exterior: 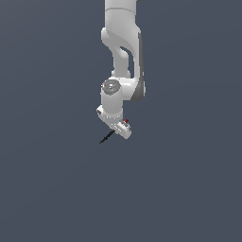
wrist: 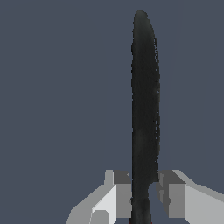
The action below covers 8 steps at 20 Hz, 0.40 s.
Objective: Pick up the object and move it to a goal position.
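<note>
The object (exterior: 107, 137) is a knife with a long black blade. In the exterior view its black end pokes out from under my gripper (exterior: 119, 130) toward the exterior view's left, and a small red tip (exterior: 126, 121) shows on the other side. In the wrist view the object (wrist: 144, 109) runs as a long dark bar straight out from between my two grey fingers (wrist: 119, 192), which press against both its sides. My gripper (wrist: 144, 186) is shut on it. The frames do not show whether the knife is off the floor.
A plain dark grey floor (exterior: 189, 189) fills everything around the arm. The white arm (exterior: 122, 52) comes down from the top of the exterior view. No other objects or goal marker show.
</note>
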Tool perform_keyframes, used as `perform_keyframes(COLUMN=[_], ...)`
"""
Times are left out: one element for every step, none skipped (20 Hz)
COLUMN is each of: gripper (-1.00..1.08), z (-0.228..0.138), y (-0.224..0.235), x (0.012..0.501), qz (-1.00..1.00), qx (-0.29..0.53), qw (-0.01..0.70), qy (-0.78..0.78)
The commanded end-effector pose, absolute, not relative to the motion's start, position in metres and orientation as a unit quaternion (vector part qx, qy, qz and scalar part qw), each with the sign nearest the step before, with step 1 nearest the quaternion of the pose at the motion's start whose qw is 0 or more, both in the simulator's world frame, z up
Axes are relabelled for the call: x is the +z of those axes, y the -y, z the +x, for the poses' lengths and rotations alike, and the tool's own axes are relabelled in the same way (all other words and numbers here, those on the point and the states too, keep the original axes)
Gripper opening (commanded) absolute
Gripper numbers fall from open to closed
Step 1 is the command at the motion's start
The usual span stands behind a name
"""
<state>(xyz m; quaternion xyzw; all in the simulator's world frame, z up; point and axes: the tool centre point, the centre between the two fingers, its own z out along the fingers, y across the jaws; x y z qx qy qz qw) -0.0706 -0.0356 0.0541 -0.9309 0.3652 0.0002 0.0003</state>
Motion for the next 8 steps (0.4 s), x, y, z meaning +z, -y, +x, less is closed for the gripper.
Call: perform_keyframes(gripper=[-1.0,-1.0,-1.0,-1.0,-1.0,-1.0,-1.0,-1.0], z=[-0.0785,-0.0807,-0.0826,-0.0842,-0.0854,-0.0862,-0.0868,-0.0869], y=[0.0344,0.0341,0.0338,0.0335,0.0334,0.0332,0.0331,0.0331], x=[0.0572,0.058,0.0588,0.0594,0.0599,0.0602,0.0604,0.0605], qz=[-0.931,-0.931,-0.931,-0.931,-0.931,-0.931,-0.931,-0.931], qx=[0.0,0.0,0.0,0.0,0.0,0.0,0.0,0.0], qw=[0.0,0.0,0.0,0.0,0.0,0.0,0.0,0.0], qy=[-0.365,-0.365,-0.365,-0.365,-0.365,-0.365,-0.365,-0.365])
